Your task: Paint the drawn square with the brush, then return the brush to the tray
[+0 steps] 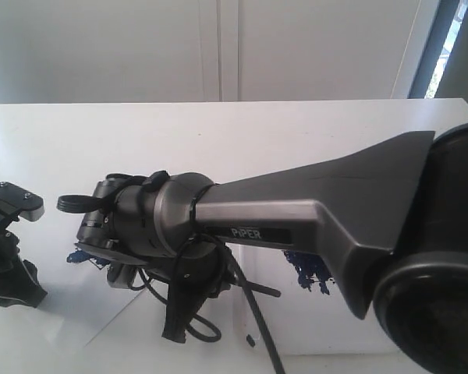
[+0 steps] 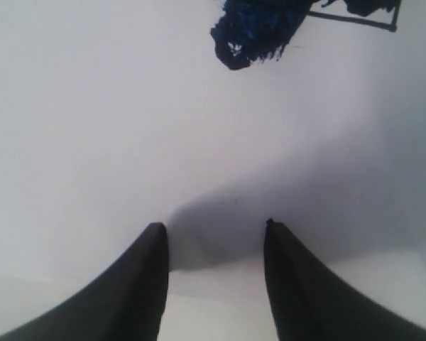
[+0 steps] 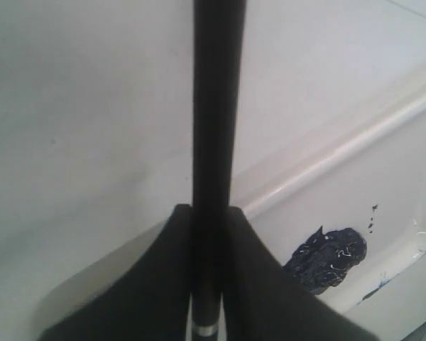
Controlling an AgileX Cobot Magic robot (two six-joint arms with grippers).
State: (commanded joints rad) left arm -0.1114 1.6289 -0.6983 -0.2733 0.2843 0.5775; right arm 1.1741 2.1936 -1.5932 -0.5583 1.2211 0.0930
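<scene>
My right gripper (image 3: pixel 207 207) is shut on the brush (image 3: pixel 216 106). The black handle runs out past the fingertips, and the silver ferrule (image 3: pixel 204 330) shows behind them; the bristles are out of view. Beside the gripper lies the tray (image 3: pixel 341 145) with its raised rim and a dark blue blotch (image 3: pixel 326 257). The drawn square (image 2: pixel 369 7), smeared dark blue with a thin black outline, sits ahead of my open, empty left gripper (image 2: pixel 216 226). In the exterior view my right arm (image 1: pixel 296 210) reaches across to the left with its gripper in plain view; the left gripper (image 1: pixel 12 280) stands at the far left.
A dark blue paint patch (image 1: pixel 308 269) shows under the right arm in the white tray (image 1: pixel 218 132). Black cables (image 1: pixel 257 319) hang from the right wrist. Paint spills out past the square's outline (image 2: pixel 255 32).
</scene>
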